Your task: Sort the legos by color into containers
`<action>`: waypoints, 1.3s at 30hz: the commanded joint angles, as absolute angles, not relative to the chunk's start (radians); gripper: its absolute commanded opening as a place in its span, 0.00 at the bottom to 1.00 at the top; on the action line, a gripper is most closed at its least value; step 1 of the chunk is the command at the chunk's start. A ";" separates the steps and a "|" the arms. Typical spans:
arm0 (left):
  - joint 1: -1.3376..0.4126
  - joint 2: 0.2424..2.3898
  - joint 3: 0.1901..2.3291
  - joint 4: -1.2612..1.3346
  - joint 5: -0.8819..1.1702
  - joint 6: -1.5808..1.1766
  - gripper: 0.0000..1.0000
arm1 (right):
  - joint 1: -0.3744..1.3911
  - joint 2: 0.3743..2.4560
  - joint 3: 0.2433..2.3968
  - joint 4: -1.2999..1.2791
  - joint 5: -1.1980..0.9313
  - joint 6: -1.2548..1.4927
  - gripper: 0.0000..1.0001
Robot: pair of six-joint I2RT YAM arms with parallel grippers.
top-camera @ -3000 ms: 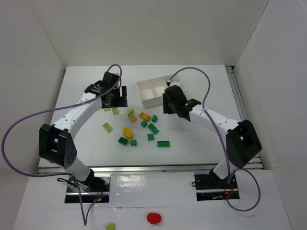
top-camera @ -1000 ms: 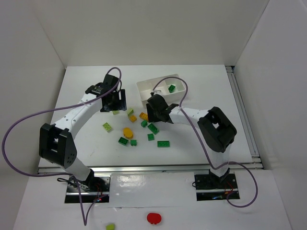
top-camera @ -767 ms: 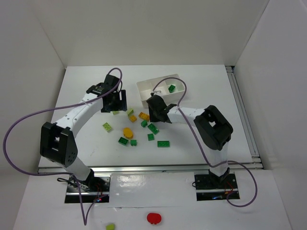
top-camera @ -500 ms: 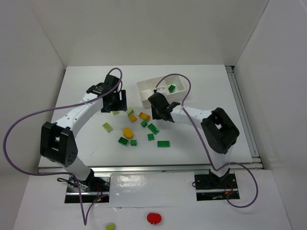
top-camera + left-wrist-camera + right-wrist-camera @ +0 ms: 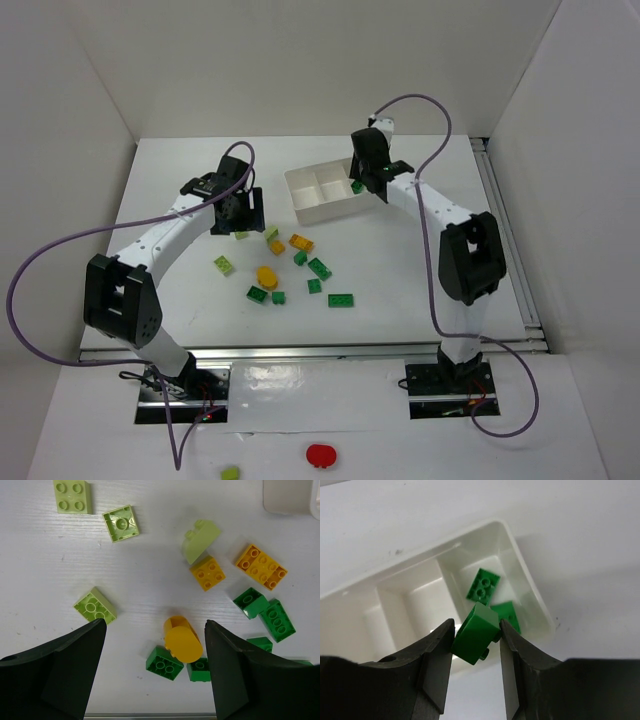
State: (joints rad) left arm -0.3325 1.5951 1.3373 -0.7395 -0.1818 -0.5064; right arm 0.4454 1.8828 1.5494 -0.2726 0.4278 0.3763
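Observation:
My right gripper (image 5: 476,630) is shut on a dark green brick (image 5: 477,634) and holds it above the right compartment of the white tray (image 5: 529,575). Two dark green bricks (image 5: 483,586) lie in that compartment; the other two compartments look empty. In the top view the right gripper (image 5: 368,172) is over the tray's (image 5: 303,207) right end. My left gripper (image 5: 155,630) is open and empty above the loose pile: the rounded orange-yellow piece (image 5: 182,638), lime bricks (image 5: 95,606), orange bricks (image 5: 261,566) and green bricks (image 5: 164,663). In the top view the left gripper (image 5: 240,212) is at the pile's (image 5: 266,274) far left.
A red round object (image 5: 321,456) and a small lime piece (image 5: 230,473) lie on the near platform in front of the arm bases. White walls close in the table on the left, back and right.
My right arm has swung from the pile's edge up to the tray, carrying a dark green brick. The left arm has barely moved.

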 commanded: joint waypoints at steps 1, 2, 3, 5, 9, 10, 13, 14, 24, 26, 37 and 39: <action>-0.330 1.597 1.351 -0.744 -0.181 -0.529 0.89 | 0.416 1.986 1.667 -0.250 0.410 0.362 0.36; -0.330 1.597 1.351 -0.744 -0.172 -0.529 0.89 | 0.416 2.028 1.687 -0.250 0.410 0.362 0.38; -0.330 1.597 1.351 -0.744 -0.172 -0.529 0.89 | 0.407 2.049 1.741 -0.250 0.410 0.362 0.50; -0.330 1.597 1.351 -0.755 -0.163 -0.529 0.89 | 0.407 2.098 1.804 -0.288 0.410 0.371 0.60; -0.330 1.597 1.361 -0.755 -0.163 -0.529 0.89 | 0.417 2.040 1.774 -0.292 0.429 0.371 0.66; -0.330 1.597 1.361 -0.755 -0.172 -0.529 0.89 | 0.417 2.013 1.747 -0.279 0.414 0.371 0.66; -0.330 1.608 1.371 -0.765 -0.181 -0.529 0.89 | 0.449 1.878 1.596 -0.259 0.378 0.358 0.65; -0.330 1.608 1.382 -0.765 -0.193 -0.520 0.89 | 0.463 1.803 1.550 -0.259 0.365 0.347 0.63; -0.330 1.617 1.379 -0.765 -0.201 -0.509 0.89 | 0.713 1.548 1.014 -0.272 0.204 0.360 0.82; -0.330 1.617 1.367 -0.765 -0.201 -0.509 0.89 | 0.753 1.572 1.014 -0.261 0.190 0.345 0.82; -0.330 1.569 1.335 -0.765 -0.192 -0.528 0.89 | 0.794 1.784 1.104 -0.213 0.097 0.255 0.82; -0.330 1.569 1.335 -0.765 -0.192 -0.528 0.89 | 0.804 1.802 1.104 -0.203 0.097 0.245 0.82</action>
